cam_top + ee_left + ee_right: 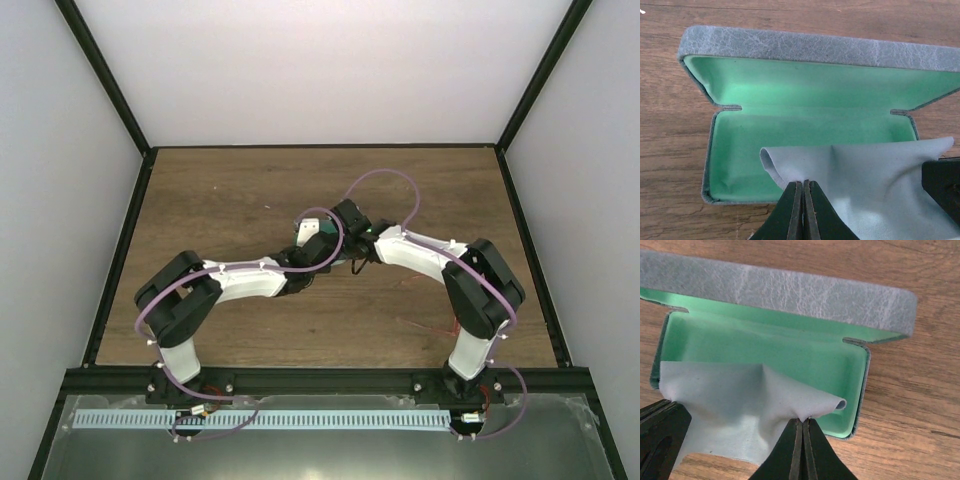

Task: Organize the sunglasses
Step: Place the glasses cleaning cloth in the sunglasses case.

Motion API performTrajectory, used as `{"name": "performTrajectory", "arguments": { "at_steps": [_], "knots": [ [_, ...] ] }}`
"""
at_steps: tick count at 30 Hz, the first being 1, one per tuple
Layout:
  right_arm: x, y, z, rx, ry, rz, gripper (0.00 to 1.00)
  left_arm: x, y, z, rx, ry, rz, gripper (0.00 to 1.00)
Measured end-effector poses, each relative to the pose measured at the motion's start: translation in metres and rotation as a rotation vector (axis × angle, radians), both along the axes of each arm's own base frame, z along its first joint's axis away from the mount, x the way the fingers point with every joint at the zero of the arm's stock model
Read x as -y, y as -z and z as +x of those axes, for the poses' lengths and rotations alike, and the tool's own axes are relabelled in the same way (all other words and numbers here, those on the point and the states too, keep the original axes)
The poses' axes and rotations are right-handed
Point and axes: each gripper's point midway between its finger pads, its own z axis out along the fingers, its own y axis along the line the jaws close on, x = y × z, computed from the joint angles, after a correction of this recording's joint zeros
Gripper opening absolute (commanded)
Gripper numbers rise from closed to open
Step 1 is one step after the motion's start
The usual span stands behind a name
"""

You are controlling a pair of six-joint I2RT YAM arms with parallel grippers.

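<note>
The blue-grey case (805, 47) lies open on the wooden table, its green lining facing up. Both grippers hold a pale blue cloth (875, 175) stretched over the case's near half. My left gripper (804, 182) is shut on the cloth's left corner, and my right gripper (802, 420) is shut on its right corner (815, 402). In the top view the two grippers meet mid-table and cover most of the case (305, 230). Faint thin red lines on the table by the right arm's elbow look like the sunglasses (432, 324). They do not show in either wrist view.
The case's lid (790, 290) stands raised at the far side. The other arm's gripper shows as a black shape at the edge of each wrist view (942, 185) (660, 432). Black frame rails (115, 250) border the wooden table (230, 190).
</note>
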Motion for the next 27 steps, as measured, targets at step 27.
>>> {"name": "performTrajectory", "arguments": {
  "at_steps": [27],
  "knots": [
    [-0.004, -0.006, 0.009, 0.027, 0.006, 0.022, 0.01, -0.010, -0.004, 0.018, -0.023, 0.007, -0.014, 0.05]
  ]
}}
